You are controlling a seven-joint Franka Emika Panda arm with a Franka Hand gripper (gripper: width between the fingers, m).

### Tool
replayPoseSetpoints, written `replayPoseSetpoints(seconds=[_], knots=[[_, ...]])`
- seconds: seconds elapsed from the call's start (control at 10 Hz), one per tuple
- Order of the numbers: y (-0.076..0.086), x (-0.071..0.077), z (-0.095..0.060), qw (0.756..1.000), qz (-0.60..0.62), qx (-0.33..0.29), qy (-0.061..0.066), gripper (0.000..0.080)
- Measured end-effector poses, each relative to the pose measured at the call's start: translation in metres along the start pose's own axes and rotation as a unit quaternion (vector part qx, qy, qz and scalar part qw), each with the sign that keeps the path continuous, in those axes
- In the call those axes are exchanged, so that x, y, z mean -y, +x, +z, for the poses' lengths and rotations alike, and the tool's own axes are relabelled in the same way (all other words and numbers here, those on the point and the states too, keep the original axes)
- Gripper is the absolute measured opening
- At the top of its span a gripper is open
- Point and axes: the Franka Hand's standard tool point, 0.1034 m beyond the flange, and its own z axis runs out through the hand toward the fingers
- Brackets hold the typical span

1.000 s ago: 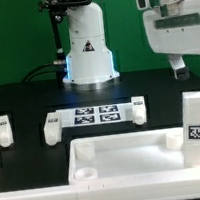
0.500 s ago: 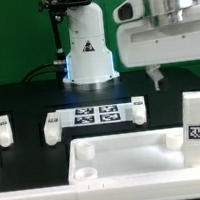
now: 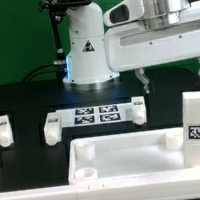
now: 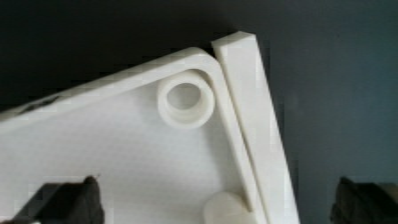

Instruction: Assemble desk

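The white desk panel (image 3: pixel 135 156) lies flat at the front of the black table, with a round hole (image 3: pixel 84 175) in its near corner. My gripper (image 3: pixel 174 76) hangs open above the panel's far right part, holding nothing. One tagged leg (image 3: pixel 197 125) stands upright at the panel's right end, below the gripper. In the wrist view my gripper (image 4: pixel 219 205) is open over a panel corner (image 4: pixel 125 130) with its round hole (image 4: pixel 183 100). A thick white bar (image 4: pixel 253 110) runs along that edge; I cannot tell whether it is rim or leg.
The marker board (image 3: pixel 95 116) lies behind the panel, with one leg (image 3: pixel 53 128) at its left end and another (image 3: pixel 137 108) at its right. A further leg (image 3: pixel 2 126) lies at the far left. The arm's white base (image 3: pixel 87 49) rises at the back.
The gripper has swung in from the exterior view's right toward the left, staying open and at about the same height. The parts on the table have not moved.
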Motion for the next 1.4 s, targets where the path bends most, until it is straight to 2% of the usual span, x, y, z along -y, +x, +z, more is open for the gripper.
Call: replayPoseSetpoints(seconds=[0.1,0.2,0.3,0.4,0.5,0.8,0.9,1.0,1.1,1.2,1.3,1.4], knots=[[-0.002,-0.002,0.001,1.000,-0.022,0.002,-0.001,0.0649],[-0.015,-0.011,0.007,0.998,-0.066,0.016,-0.009,0.0649],[-0.031,-0.025,0.013,0.996,-0.075,0.033,-0.017,0.0649],[-0.045,-0.042,0.018,0.997,-0.060,0.046,-0.021,0.0649],[-0.046,-0.050,0.022,0.998,-0.060,0.020,-0.026,0.0649],[-0.050,-0.053,0.025,0.998,-0.050,0.024,-0.028,0.0649],[-0.062,-0.060,0.031,0.999,-0.018,0.040,-0.032,0.0649],[-0.085,-0.064,0.041,0.997,-0.001,0.059,-0.044,0.0649],[-0.102,-0.065,0.052,0.997,0.011,0.050,-0.052,0.0649],[-0.126,-0.069,0.065,0.997,0.003,0.038,-0.062,0.0649],[-0.128,-0.070,0.063,0.996,0.006,0.059,-0.061,0.0649],[-0.119,-0.069,0.061,0.997,0.009,0.050,-0.059,0.0649]])
